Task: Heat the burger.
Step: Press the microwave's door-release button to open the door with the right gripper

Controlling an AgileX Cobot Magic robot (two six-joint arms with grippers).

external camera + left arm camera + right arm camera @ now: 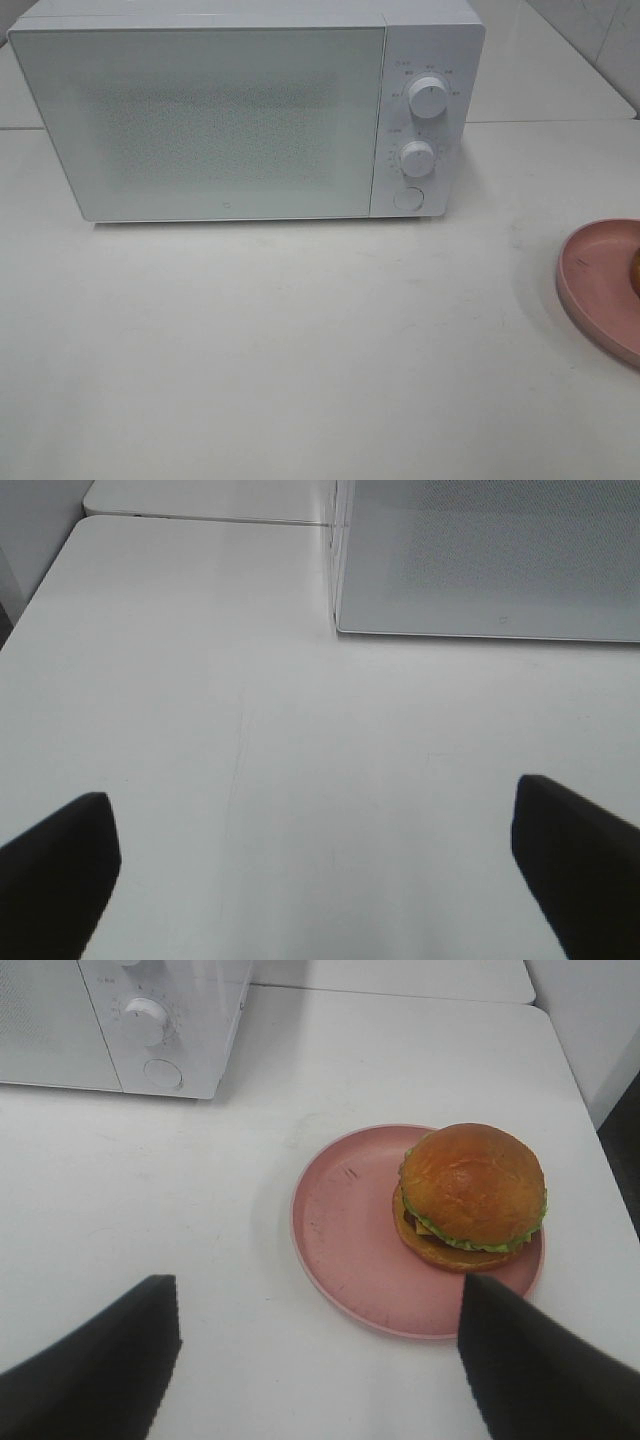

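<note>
Right wrist: glossy domed burger (pixel 472 1192) on smooth rnd pink plate (pixel 340 1222) — right pincer (pixel 315 1305) & left pincer (pixel 310 795) both wide.

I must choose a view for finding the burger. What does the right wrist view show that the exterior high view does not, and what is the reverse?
Only the right wrist view: the burger whole, lying toward one side of the pink plate, and the right gripper, open and empty. Only the exterior high view: the whole front of the microwave, door shut. Both: the plate, the lower knob, the round button and the white table. The exterior view cuts the plate at its edge and shows a mere sliver of burger.
</note>
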